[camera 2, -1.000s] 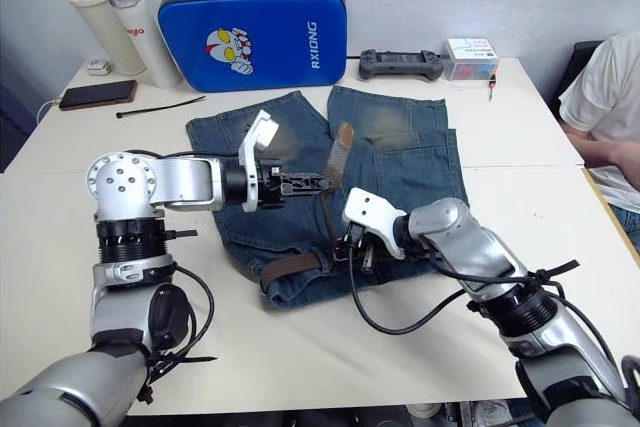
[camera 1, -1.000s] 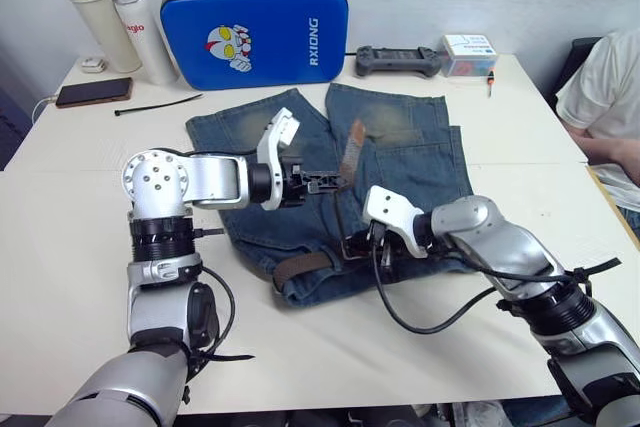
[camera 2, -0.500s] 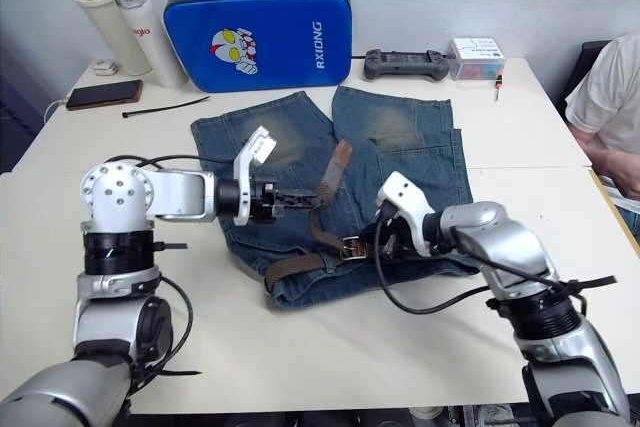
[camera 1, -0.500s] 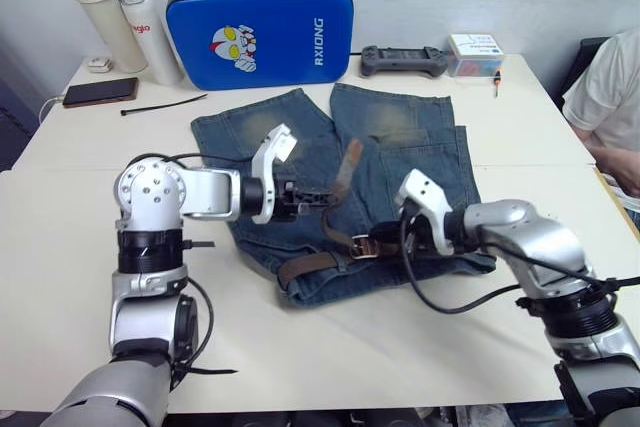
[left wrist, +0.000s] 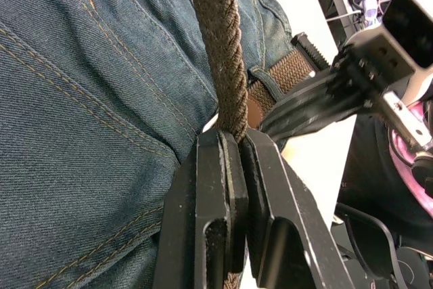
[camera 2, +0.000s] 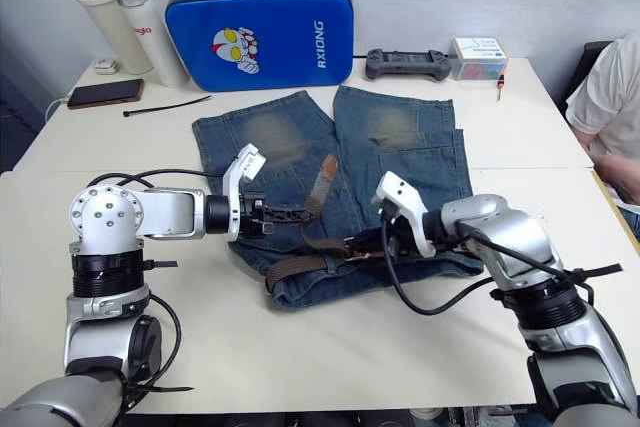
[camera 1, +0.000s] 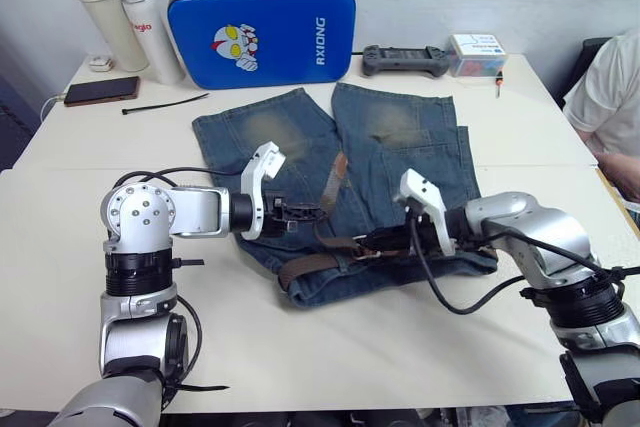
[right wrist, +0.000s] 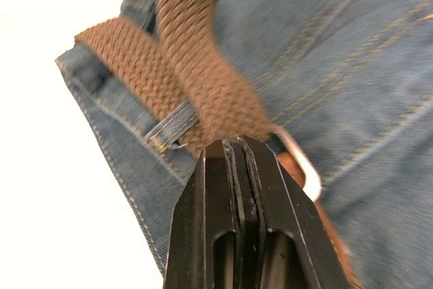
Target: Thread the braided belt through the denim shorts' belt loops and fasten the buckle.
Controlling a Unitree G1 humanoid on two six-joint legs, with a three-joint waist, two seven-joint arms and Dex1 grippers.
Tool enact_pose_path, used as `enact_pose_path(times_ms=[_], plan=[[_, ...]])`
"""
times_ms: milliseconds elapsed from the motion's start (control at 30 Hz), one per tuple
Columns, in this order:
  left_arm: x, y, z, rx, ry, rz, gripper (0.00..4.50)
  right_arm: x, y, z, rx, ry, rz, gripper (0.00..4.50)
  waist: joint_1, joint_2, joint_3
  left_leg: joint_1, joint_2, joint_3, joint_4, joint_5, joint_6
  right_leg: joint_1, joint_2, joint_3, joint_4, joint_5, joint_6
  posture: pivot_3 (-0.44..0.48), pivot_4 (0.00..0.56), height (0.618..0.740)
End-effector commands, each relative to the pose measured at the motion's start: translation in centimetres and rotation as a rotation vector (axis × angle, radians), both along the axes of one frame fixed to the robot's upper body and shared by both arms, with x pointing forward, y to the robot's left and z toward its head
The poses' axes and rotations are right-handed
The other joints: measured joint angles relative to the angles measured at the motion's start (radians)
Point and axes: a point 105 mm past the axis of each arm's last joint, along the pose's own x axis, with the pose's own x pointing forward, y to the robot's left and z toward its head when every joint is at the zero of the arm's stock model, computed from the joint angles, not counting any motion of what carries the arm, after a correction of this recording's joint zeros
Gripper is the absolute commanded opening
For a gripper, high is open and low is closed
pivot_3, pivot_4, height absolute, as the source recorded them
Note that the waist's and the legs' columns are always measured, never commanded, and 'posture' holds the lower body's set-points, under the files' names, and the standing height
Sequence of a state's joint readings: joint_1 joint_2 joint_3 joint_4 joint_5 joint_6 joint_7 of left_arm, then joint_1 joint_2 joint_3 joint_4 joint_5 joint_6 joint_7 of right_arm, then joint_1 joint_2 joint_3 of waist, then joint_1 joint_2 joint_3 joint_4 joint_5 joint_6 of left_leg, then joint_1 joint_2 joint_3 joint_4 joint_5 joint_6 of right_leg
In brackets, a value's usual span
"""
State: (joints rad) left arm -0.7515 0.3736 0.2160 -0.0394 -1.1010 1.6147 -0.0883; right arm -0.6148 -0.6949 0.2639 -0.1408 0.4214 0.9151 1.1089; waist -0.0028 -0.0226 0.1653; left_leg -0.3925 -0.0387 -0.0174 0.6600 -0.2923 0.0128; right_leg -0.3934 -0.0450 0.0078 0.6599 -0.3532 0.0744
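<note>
I see the denim shorts point(camera 1: 340, 197) lying flat on the white tabletop point(camera 1: 330, 347), waistband toward me and legs pointing away toward the blue case point(camera 1: 262, 27). The braided belt point(camera 1: 312, 265) runs along the waistband, partly under a belt loop point(right wrist: 169, 130), and its free end rises off the denim with the tan tip point(camera 1: 337, 169) standing up over the middle of the shorts.

My left gripper point(camera 1: 305, 214) has its jaws clamped on the belt's raised stretch, just left of the tip; in the left wrist view the braid point(left wrist: 220, 65) runs straight down between the two black fingers point(left wrist: 210, 187). My right gripper point(camera 1: 372, 241) reaches in from the right at the waistband, its jaws closed empty against the belt right beside the buckle point(right wrist: 298, 160), whose silver frame lies on the denim touching the fingers.

Behind the shorts sit a black controller point(camera 1: 402, 59), a small box point(camera 1: 478, 51), two bottles point(camera 1: 125, 22), a phone point(camera 1: 97, 91) and a black cable tie point(camera 1: 160, 103). A person's arm point(camera 1: 605, 107) shows at the right edge.
</note>
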Motion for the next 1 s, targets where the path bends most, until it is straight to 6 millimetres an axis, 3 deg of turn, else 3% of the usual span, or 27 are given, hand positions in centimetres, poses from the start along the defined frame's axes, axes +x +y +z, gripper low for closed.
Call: enact_pose_path(times_ms=[33,500,833,1000], plan=[[-0.3,0.1,1.1,-0.015,-0.047,-0.01,0.0,0.5,0.3,0.3,-0.003,-0.039,0.018,0.03,0.0,0.0,0.0,0.0,0.0,0.0,0.0,0.0,0.0,0.0,0.0,0.0,0.0,0.0,0.0,0.0,0.15,0.74],[-0.1,0.8,1.3,-0.01,-0.053,0.011,0.0,1.2,0.2,-0.3,0.004,-0.022,0.015,0.03,0.0,0.0,0.0,0.0,0.0,0.0,0.0,0.0,0.0,0.0,0.0,0.0,0.0,0.0,0.0,0.0,0.15,0.74],[0.1,0.6,1.6,-0.009,-0.059,0.013,0.0,0.5,0.8,-3.0,-0.096,0.001,0.049,0.03,-0.002,0.0,0.0,0.0,0.0,0.0,0.0,0.0,0.0,0.0,0.0,0.0,0.0,0.0,0.0,0.0,0.15,0.74],[0.4,-0.5,2.2,-0.012,-0.07,-0.023,0.0,0.5,0.5,-5.2,-0.195,0.051,-0.005,0.03,-0.002,0.0,0.0,0.002,0.0,0.0,0.0,0.0,0.0,0.002,0.0,0.0,0.0,0.0,0.0,0.0,0.15,0.74]])
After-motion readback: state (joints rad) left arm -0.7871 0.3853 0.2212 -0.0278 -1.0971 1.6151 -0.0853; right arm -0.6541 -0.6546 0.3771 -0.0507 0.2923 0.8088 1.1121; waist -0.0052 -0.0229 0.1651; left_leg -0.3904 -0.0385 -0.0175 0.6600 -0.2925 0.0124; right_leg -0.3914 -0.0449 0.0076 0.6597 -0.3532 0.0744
